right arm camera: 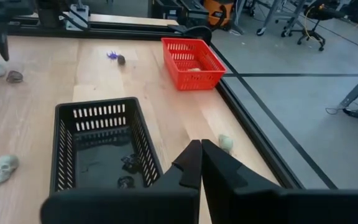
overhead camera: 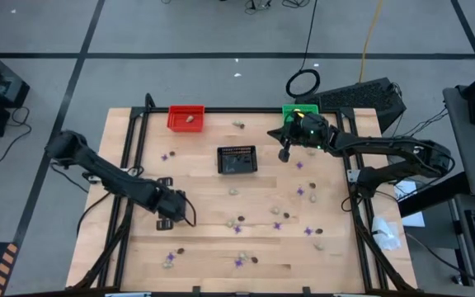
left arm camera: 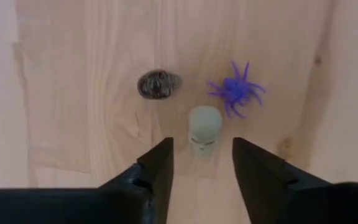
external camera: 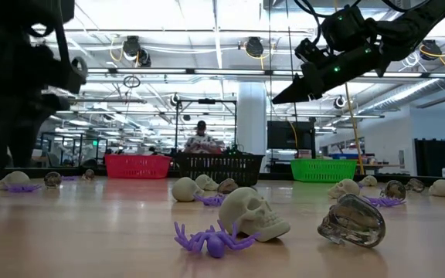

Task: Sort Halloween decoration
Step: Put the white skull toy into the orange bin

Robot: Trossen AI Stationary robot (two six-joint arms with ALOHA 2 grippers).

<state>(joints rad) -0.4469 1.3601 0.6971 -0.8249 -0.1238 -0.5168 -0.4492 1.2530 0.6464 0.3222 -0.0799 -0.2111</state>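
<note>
Two risks: left gripper (left arm camera: 201, 163), jaws spread above pale plastic skull (left arm camera: 204, 129), may snag purple plastic spider (left arm camera: 237, 90); right gripper (right arm camera: 201, 163) pressed together, idle.

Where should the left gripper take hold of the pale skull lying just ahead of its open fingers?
Across the pale skull's two flanks, coming straight down from above. It lies centred in the gap of the left gripper, narrower than that gap. The purple spider and dark skull lie clear of it, farther ahead.

Your wooden table (overhead camera: 204, 206) carries a red basket (overhead camera: 186, 118) at eleven o'clock, a green basket (overhead camera: 291, 110) at one, a black basket (overhead camera: 237, 159) near centre, and scattered Halloween decoration (overhead camera: 276, 224) toward six.
</note>
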